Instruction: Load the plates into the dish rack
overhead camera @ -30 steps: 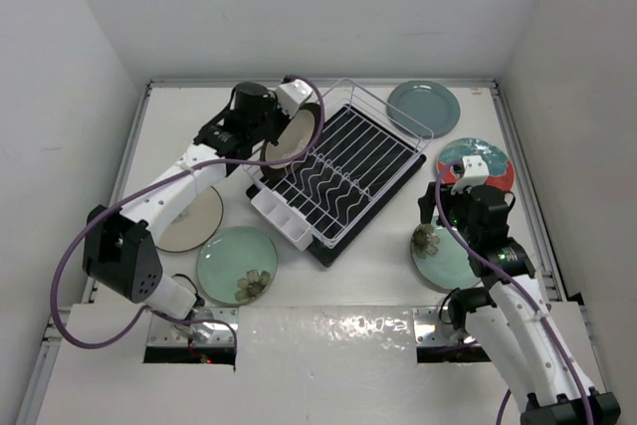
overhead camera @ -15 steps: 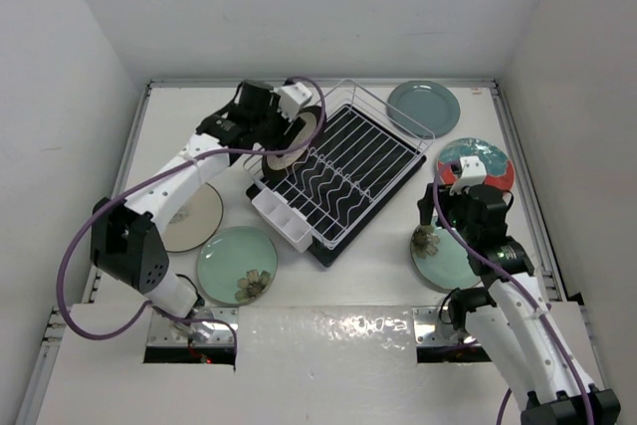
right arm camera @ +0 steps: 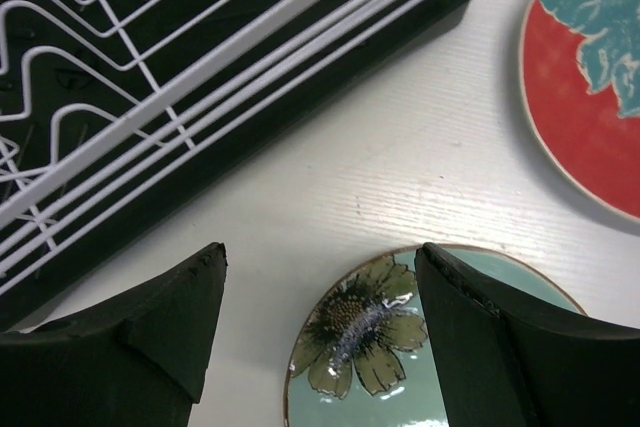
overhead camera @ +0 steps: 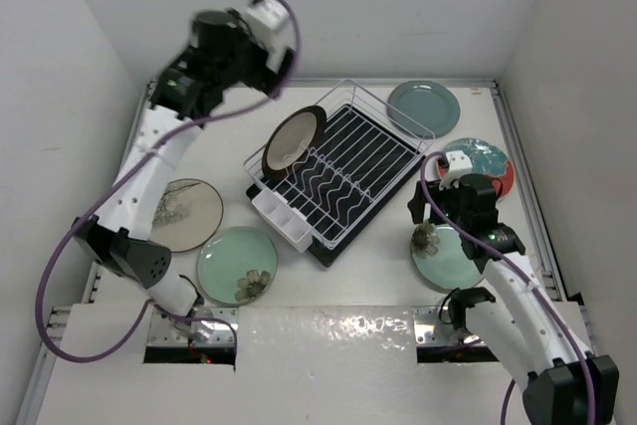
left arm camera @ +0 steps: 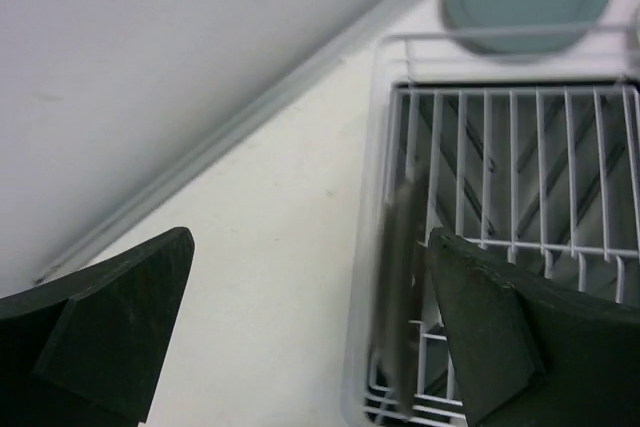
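Note:
The white wire dish rack point(overhead camera: 370, 160) sits mid-table on its black tray. A cream plate with a dark brown rim point(overhead camera: 294, 138) stands on edge in its left end and shows edge-on point(left arm camera: 400, 307) in the left wrist view. My left gripper point(overhead camera: 267, 65) hangs open high above that corner, holding nothing point(left arm camera: 310, 317). My right gripper point(overhead camera: 426, 218) is open low over a pale green flower plate point(overhead camera: 446, 258), its jaws either side of the flower point(right arm camera: 365, 332). A red plate point(overhead camera: 480, 162) and a grey-teal plate point(overhead camera: 423, 106) lie flat to the right of the rack.
Left of the rack lie a cream plate with a tree design and another pale green flower plate point(overhead camera: 237, 264). The white cutlery box point(overhead camera: 282, 216) is at the rack's near end. White walls enclose the table on three sides.
My left gripper opened and let go of the cream plate, which stays standing in the rack. The left arm then rose up and back to the left. The right gripper shifted slightly left.

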Available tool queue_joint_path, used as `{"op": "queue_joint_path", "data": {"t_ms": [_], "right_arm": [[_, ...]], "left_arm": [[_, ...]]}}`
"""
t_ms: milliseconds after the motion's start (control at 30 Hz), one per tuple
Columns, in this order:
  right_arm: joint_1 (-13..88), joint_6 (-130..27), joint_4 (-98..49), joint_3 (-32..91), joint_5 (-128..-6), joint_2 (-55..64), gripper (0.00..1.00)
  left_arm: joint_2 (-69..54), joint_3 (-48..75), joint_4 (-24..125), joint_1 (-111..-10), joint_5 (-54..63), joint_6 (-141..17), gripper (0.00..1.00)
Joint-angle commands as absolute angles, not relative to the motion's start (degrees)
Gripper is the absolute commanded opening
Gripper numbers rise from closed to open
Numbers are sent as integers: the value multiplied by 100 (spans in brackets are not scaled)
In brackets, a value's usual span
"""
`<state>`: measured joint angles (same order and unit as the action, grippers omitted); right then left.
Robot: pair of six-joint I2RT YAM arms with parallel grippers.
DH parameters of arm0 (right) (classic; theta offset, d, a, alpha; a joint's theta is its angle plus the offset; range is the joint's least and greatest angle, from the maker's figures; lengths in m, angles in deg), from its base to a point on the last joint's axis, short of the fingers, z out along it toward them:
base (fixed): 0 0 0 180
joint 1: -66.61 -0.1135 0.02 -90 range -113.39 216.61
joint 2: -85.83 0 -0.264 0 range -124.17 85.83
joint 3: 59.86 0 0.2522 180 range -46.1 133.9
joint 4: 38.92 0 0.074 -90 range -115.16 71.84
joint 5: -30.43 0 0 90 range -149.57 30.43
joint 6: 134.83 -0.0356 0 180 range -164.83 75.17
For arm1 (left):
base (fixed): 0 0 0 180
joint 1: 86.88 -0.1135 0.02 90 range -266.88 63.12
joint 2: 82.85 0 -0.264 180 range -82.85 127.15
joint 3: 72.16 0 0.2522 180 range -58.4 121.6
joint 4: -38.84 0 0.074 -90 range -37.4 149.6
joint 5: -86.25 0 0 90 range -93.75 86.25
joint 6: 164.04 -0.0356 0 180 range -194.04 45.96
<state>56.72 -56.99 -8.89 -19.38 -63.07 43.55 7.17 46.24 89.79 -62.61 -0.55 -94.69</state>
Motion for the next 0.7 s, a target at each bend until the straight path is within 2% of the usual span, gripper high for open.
{"op": "queue_joint_path", "data": {"t_ms": [0,33,67,167,267,333,467,567,667], "right_arm": [[5650,-5696,-1391,-1587,-6686,4084,75],[5650,-5696,-1443,-1499,-6738,4004,75],[5650,-5661,-1461,-1446,-6843,3830,75],[5650,-5582,-1453,-1235,-6984,3574,75],[5650,-5520,-1435,-990,-7222,3170,74],[5650,-5529,-1479,-919,-7380,3020,73],[5641,-5572,-1628,-787,-7547,2712,70],[5641,-5651,-1725,-673,-7705,2519,69],[5615,-5766,-1830,-655,-7741,2422,67]], "left_arm": [[1029,5898,9626,-7556,-95,-9093,100],[1197,6024,9880,-7946,193,-8935,99],[1434,6078,10274,-8759,361,-8873,98],[1542,5615,10709,-9871,1020,-8802,96],[1166,3819,10578,-11294,1654,-8932,88],[710,2658,10184,-11718,1559,-9099,88],[329,1336,9585,-12262,1216,-9320,90],[635,963,9373,-13168,2020,-9338,87],[1057,910,9470,-13443,2366,-9662,83]]}}
